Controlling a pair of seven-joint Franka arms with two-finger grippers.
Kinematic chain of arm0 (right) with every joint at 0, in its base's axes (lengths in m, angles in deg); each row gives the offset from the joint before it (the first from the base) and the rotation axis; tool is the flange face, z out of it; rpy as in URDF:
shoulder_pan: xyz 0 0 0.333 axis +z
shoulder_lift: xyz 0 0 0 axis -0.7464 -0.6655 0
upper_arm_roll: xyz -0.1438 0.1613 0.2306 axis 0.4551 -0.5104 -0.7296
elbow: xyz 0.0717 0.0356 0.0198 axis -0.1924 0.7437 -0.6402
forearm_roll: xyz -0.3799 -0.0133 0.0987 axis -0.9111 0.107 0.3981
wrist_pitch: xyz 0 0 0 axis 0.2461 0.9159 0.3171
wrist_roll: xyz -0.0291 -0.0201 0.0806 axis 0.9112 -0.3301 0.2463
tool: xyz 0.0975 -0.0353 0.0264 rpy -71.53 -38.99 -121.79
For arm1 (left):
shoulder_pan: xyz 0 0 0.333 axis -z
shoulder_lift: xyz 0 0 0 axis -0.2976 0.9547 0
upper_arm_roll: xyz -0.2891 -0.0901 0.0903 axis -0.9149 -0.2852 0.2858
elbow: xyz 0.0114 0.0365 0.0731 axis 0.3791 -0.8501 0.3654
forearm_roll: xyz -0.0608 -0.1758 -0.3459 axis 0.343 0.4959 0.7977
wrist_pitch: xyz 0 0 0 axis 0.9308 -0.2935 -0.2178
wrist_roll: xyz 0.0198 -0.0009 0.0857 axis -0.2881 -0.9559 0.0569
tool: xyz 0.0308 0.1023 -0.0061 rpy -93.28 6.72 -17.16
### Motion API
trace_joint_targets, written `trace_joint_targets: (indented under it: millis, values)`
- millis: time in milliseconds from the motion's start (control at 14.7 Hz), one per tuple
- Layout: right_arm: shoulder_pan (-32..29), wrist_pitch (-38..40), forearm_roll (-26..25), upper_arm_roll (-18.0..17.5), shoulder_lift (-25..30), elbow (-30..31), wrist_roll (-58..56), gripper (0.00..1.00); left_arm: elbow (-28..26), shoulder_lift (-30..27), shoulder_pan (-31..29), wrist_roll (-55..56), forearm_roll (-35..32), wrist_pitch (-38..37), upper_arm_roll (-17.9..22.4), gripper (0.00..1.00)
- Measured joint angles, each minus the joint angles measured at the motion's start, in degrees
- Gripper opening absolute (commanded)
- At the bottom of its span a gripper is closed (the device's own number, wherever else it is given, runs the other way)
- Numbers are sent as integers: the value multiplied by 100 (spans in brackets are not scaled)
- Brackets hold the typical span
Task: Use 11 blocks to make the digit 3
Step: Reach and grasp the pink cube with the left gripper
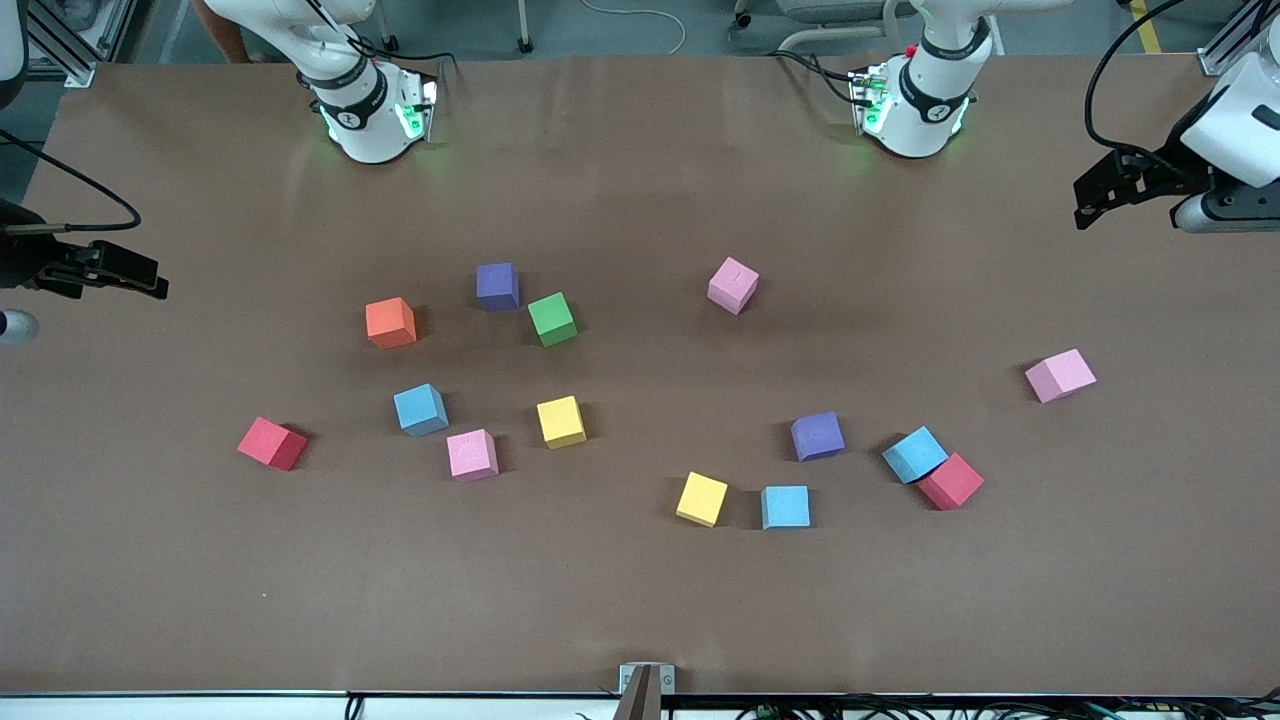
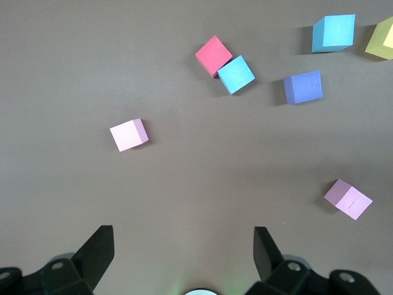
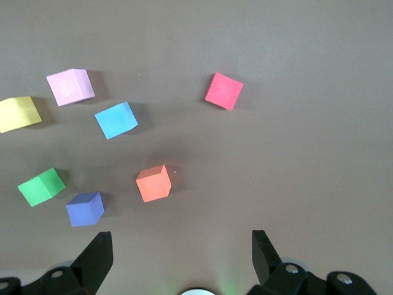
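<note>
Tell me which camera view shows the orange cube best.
The right wrist view: the orange cube sits close and unobstructed, two faces visible. The front view shows it smaller, beside the purple cube. The left wrist view does not show it.

The right gripper [image 3: 181, 258], fingers [image 3: 98, 253] spread, hangs over scattered blocks [image 3: 115, 120] and an orange cube [image 3: 153, 183].

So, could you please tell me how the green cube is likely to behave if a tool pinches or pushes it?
The green cube looks like matte foam, so it is probably light and may squash slightly under a pinch. Its flat faces suggest it will slide or turn rather than roll. The purple cube sits close beside it, so a push that way could nudge that one too.
</note>
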Motion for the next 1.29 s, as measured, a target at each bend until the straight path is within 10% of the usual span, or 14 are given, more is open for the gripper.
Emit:
trace_joint_targets:
  millis: [818,1295]
  values:
    - [299,39,2,320,339,302,16,100,-39,211,20,-7,413,1,-67,100]
    - [300,-435,2,329,1404,1444,15,100,-920,730,52,1370,486,1380,-1066,100]
